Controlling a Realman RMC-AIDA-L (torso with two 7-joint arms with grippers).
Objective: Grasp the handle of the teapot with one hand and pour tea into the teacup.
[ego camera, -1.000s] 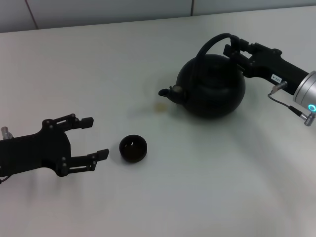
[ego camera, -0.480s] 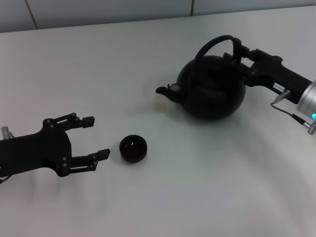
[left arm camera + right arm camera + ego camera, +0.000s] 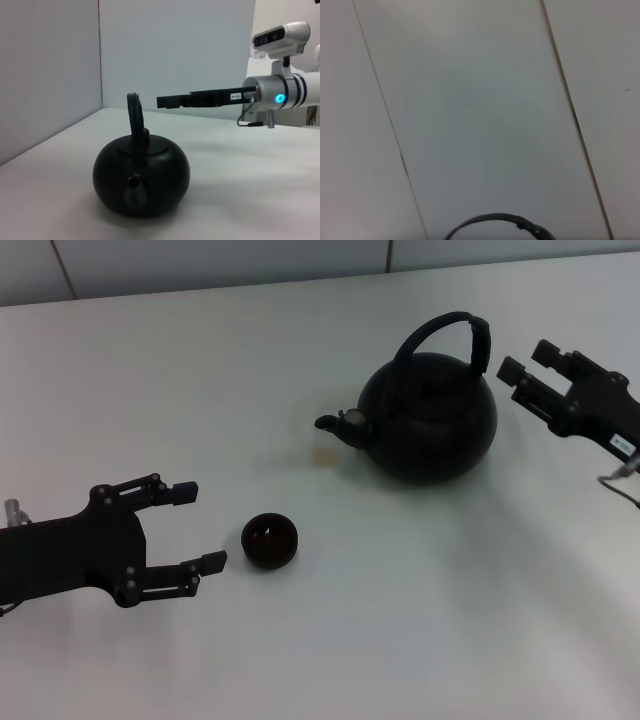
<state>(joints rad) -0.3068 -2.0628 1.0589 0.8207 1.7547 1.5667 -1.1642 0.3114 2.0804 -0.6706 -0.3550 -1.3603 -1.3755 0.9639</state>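
White tabletop (image 3: 300,660) fills the head view, bounded by a pale wall along the upper edge of the frame. Largest item is the teapot (image 3: 432,420), standing upright in the upper right centre, spout aimed toward frame left. Its handle (image 3: 452,332) arches over the lid, and the hoop's plane runs roughly left to right in the frame; the left wrist view shows the hoop edge-on, upright above the body. The right gripper (image 3: 528,360) sits just to the right of the teapot, at about the height of the handle's right shoulder, with a clear gap between its fingertips and the hoop; its fingers are spread apart and hold nothing. The arm behind it extends out of the right edge of the frame, and in the left wrist view it lies level, fingers pointing at the handle. This is the nearer arm to the handle by a wide margin, and it has just let go of the hoop and is drawing away toward frame right. The left gripper (image 3: 205,523) rests low in the lower left, fingers spread wide, empty, pointing right. The teacup (image 3: 270,541) stands just beyond those fingertips, untouched, well apart from the teapot and down-left of the spout.
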